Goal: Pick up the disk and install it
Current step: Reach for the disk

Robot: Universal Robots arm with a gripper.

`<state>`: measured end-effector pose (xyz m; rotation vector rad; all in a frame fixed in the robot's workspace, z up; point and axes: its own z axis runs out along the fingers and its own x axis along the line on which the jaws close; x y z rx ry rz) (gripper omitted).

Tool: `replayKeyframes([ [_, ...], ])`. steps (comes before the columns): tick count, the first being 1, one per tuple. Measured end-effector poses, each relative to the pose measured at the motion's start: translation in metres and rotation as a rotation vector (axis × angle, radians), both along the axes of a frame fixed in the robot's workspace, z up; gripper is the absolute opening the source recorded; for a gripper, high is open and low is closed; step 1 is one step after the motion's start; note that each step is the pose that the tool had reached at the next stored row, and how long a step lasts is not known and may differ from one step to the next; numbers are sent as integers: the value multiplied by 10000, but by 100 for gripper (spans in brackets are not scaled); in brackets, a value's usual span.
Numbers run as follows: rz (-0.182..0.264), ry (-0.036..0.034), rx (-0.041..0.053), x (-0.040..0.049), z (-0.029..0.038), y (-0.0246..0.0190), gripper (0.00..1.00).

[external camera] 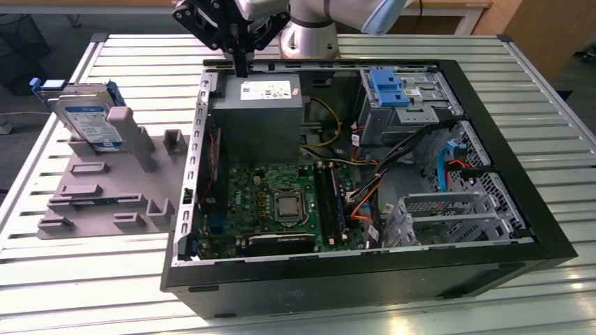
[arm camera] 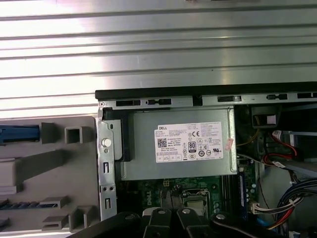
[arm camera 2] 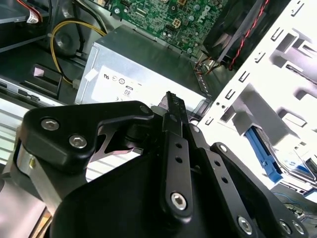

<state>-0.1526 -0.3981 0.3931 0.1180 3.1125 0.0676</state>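
Note:
The disk [external camera: 86, 120] is a silver drive with a white-and-blue label in a blue carrier. It stands on edge in a grey holder [external camera: 107, 185] on the table, at the exterior view's left of the open computer case [external camera: 368, 279]. Its blue frame shows in the second wrist view [arm camera 2: 261, 152] and in the first wrist view [arm camera: 19, 134]. My gripper [external camera: 242, 68] hangs over the case's far rim beside the grey power supply box [external camera: 259, 115], well apart from the disk. Its fingers [arm camera 2: 171, 106] are shut together with nothing between them, as its black fingers [arm camera: 159, 220] also show.
A lone blue bracket [external camera: 389, 87] sits in the drive bay at the case's far corner. The motherboard [external camera: 279, 202], cables [external camera: 410, 150] and a metal drive cage [external camera: 447, 213] fill the case. The slatted metal table [external camera: 75, 279] runs all around it.

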Motion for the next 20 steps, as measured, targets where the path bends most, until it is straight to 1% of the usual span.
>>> replayKeyframes([
  [20, 0, -1, 0, -166, -4, 2, 11],
])
